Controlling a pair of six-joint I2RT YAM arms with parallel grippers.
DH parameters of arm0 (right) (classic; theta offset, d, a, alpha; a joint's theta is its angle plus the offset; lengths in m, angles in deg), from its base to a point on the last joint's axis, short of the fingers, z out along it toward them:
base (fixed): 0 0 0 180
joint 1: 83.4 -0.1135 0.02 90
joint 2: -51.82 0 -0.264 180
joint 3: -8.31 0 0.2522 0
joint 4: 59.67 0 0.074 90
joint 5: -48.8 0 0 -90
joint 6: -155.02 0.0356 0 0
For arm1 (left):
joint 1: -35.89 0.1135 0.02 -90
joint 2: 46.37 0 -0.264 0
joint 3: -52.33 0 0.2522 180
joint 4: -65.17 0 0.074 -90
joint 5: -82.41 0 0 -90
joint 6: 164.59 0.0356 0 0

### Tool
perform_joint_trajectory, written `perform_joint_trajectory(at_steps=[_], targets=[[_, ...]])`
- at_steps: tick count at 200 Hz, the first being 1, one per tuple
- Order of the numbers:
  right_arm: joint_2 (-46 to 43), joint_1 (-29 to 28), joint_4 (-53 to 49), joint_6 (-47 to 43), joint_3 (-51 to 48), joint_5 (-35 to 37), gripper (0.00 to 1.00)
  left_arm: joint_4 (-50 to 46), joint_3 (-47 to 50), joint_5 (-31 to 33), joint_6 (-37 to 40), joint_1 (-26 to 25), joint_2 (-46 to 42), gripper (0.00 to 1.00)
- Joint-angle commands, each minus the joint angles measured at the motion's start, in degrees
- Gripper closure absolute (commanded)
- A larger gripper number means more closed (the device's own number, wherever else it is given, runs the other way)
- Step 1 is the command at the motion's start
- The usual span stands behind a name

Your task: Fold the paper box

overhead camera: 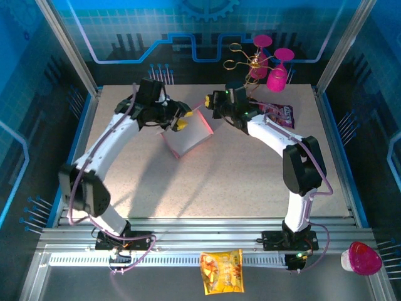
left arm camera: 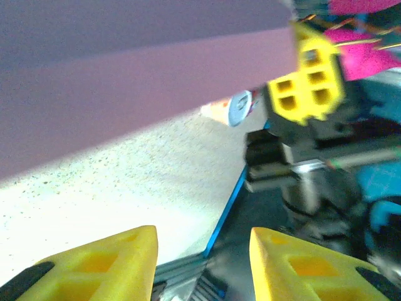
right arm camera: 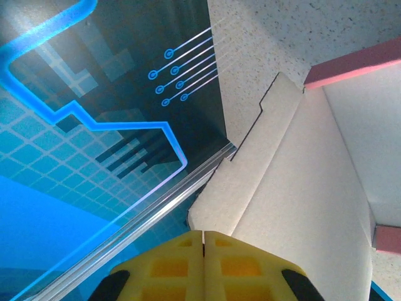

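Clearly the left fingers point(left arm camera: 100, 263) stand spread with nothing between them, close to the left side of the paper box point(overhead camera: 188, 135), whose wall rises in front of them. The right fingers point(right arm camera: 169, 266) are pressed together at the far right corner of the box, against its pale inner flap; whether the thin card is nipped between them I cannot tell. The box sits half-formed on the far middle of the counter point(overhead camera: 219, 182), between the two arms, with some walls raised and that flap open. I judge it very light and thin: stiff across the panels but weak at the creases, so it may slide when pushed and dent under a hard pinch. It is better to take a flap by its free edge, near a crease, while the other fingers steady the base
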Motion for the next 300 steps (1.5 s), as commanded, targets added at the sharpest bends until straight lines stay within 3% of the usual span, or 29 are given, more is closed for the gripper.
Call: perform_joint_trajectory(at_steps=[1, 19, 51, 82, 130, 202, 217, 236, 246, 284, 300], targets=[[0.5, -0.7, 3.9, 6.3, 0.1, 3.2, 1.00, 3.6, 6.8, 8.4, -14.3, -1.8, -9.4, 0.54], [0.7, -1.4, 5.9, 8.3, -0.7, 5.0, 1.00, 9.1, 13.5, 14.2, -22.8, -4.8, -13.4, 0.47], [1.0, -2.8, 7.8, 11.4, -2.1, 7.5, 1.00, 19.6, 21.5, 25.5, -34.3, -7.8, -15.8, 0.43], [1.4, -3.9, 10.0, 14.7, -3.8, 9.5, 1.00, 25.6, 21.1, 34.5, -36.2, -9.2, -13.3, 0.38], [2.5, -5.5, 14.4, 19.4, -4.9, 10.8, 1.00, 35.6, 23.3, 39.8, -38.2, -9.4, -8.5, 0.40], [1.4, -7.3, 15.2, 23.3, -6.6, 10.6, 1.00, 40.9, 27.0, 45.2, -38.0, -7.6, -6.2, 0.63], [1.1, -7.8, 15.1, 23.6, -7.1, 10.5, 1.00, 41.6, 27.3, 45.6, -38.1, -7.2, -5.4, 0.75], [0.7, -8.2, 15.2, 23.2, -7.6, 9.8, 1.00, 42.0, 27.8, 45.5, -38.7, -6.7, -5.1, 0.99], [0.3, -8.1, 15.1, 22.1, -8.1, 9.3, 1.00, 40.9, 27.9, 45.4, -39.0, -6.4, -5.5, 1.00], [-4.0, -5.0, 10.7, 9.8, -10.2, 0.5, 0.59, 33.3, 26.1, 41.3, -38.2, -3.8, -7.7, 1.00], [-8.4, -2.9, 0.7, 0.7, -10.7, -4.0, 0.49, 30.4, 24.6, 37.7, -36.6, -2.0, -8.1, 1.00]])
